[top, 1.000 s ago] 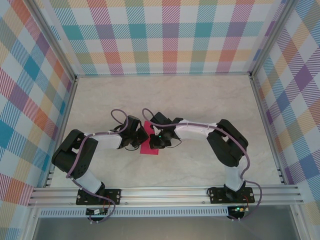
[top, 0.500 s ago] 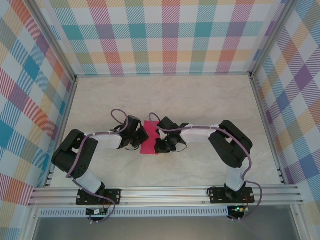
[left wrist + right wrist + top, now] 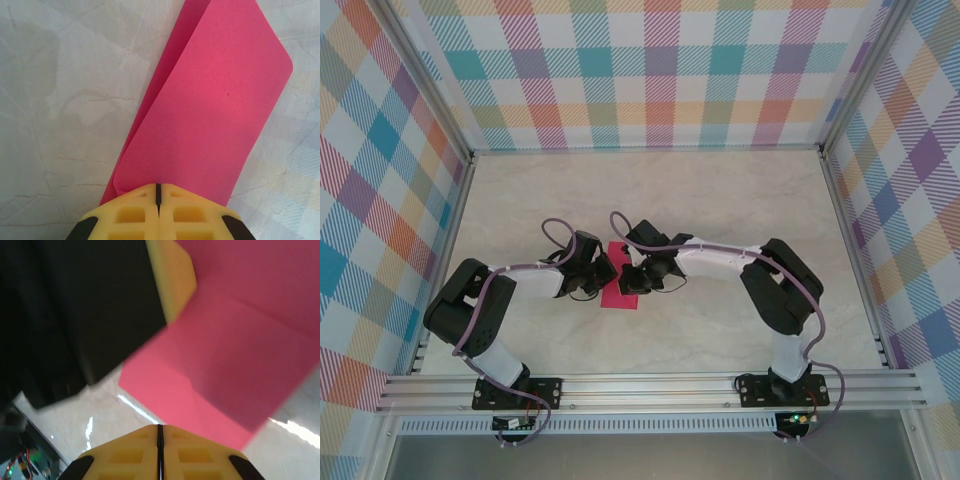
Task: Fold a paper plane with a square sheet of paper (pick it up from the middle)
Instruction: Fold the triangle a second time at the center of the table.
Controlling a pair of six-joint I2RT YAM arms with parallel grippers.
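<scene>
The square sheet of paper (image 3: 617, 296) is bright pink-red and lies folded over on itself on the marble table, between my two grippers. In the left wrist view the paper (image 3: 210, 100) is a long double layer with a rounded fold at its near left corner. My left gripper (image 3: 158, 186) is shut, its yellow tips resting on the paper's near edge. From above, the left gripper (image 3: 607, 272) meets the paper's left side. My right gripper (image 3: 629, 281) is at its right side. The right gripper (image 3: 160, 426) is shut and hovers over the paper's right edge. No paper plane is in view.
The pale marble table (image 3: 720, 200) is walled in by plaid panels with metal posts. An aluminium rail (image 3: 650, 390) carries both arm bases at the near edge. In the right wrist view the left gripper's black body (image 3: 85, 315) and yellow finger (image 3: 172, 280) loom close ahead.
The right gripper drew back a little to the right of the paper, then came back in over its right edge. The left arm and the paper stayed put.
</scene>
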